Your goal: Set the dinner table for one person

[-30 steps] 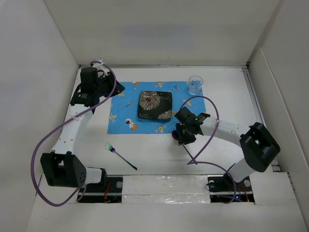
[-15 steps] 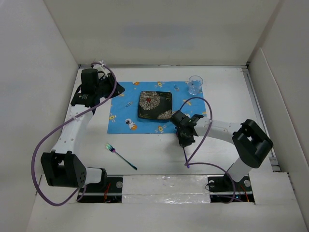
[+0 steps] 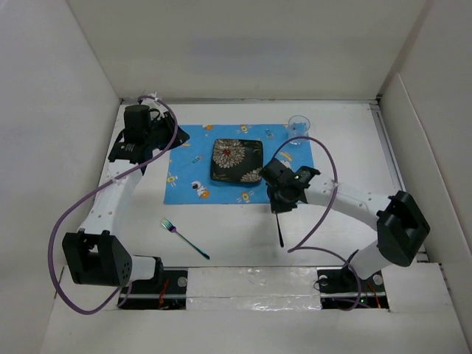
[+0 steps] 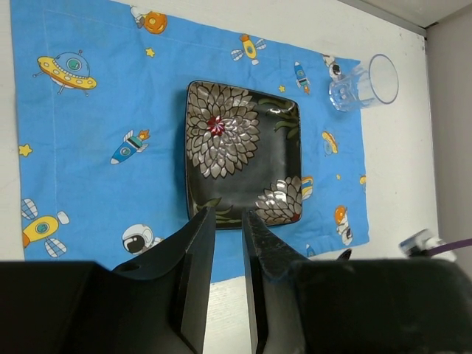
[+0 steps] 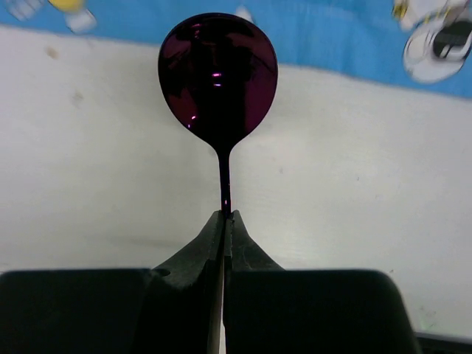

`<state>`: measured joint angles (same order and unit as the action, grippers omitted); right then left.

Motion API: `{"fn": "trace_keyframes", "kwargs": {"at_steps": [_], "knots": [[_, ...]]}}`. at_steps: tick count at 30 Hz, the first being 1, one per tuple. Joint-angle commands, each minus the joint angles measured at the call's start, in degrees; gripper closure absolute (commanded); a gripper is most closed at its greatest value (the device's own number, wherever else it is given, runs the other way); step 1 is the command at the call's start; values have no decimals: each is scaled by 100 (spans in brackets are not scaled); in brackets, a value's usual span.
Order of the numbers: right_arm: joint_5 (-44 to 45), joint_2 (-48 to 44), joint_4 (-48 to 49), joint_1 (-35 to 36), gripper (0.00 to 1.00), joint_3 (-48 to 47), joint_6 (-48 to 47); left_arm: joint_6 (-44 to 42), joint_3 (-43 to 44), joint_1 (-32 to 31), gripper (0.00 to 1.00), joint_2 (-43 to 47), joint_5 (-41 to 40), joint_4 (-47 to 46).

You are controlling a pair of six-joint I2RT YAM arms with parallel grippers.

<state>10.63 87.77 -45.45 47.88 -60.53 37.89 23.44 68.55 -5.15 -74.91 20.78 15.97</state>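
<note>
Currently the right claw (image 5: 223, 215) is pinched tight on the thin handle of a dark purple spoon (image 5: 218, 70), just behind the bowl. The spoon's long axis runs near to far over the white desk (image 3: 236, 236), which lies under everything. Its bowl points at the near edge of the blue placemat (image 3: 188, 158), and its handle points back toward the arm bases. The left claw (image 4: 227, 214) hovers to the left of the plate (image 4: 243, 147), fingers a narrow gap apart, holding nothing.
</note>
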Motion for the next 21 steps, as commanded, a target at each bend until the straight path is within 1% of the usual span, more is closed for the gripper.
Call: {"fn": "trace_keyframes", "kwargs": {"at_steps": [1, 6, 8, 9, 11, 12, 13, 15, 17, 19, 21], "knots": [[150, -102, -87, -296, 100, -625, -360, -68, 9, -4, 81, 179, -82, -24], [88, 354, 351, -1095, 100, -1013, -983, -94, 27, -4, 81, 161, -153, -32], [53, 784, 510, -1350, 100, -1354, -1143, -94, 18, -4, 81, 161, -179, -41], [35, 986, 615, -1595, 100, -1512, -1230, -94, 0, -4, 81, 179, -196, -50], [-140, 1522, 730, -1799, 100, -1855, -1301, -85, -17, -4, 81, 205, -249, -6], [-184, 1716, 818, -1956, 100, -2196, -1354, -85, -18, -4, 81, 223, -284, 3], [-315, 2100, 758, -2027, 100, -2443, -1354, -77, -26, -4, 82, 249, -302, 20], [-316, 2419, 704, -2098, 100, -3057, -1398, -59, -70, -4, 84, 319, -346, 20], [-246, 2883, 617, -2160, 100, -3446, -1398, -59, -88, -4, 84, 337, -390, 29], [-237, 3262, 494, -2309, 100, -4034, -1398, -68, -88, -4, 84, 320, -425, 64], [-246, 3438, 485, -2370, 100, -4115, -1407, -68, -97, -4, 84, 293, -416, 56]]}}
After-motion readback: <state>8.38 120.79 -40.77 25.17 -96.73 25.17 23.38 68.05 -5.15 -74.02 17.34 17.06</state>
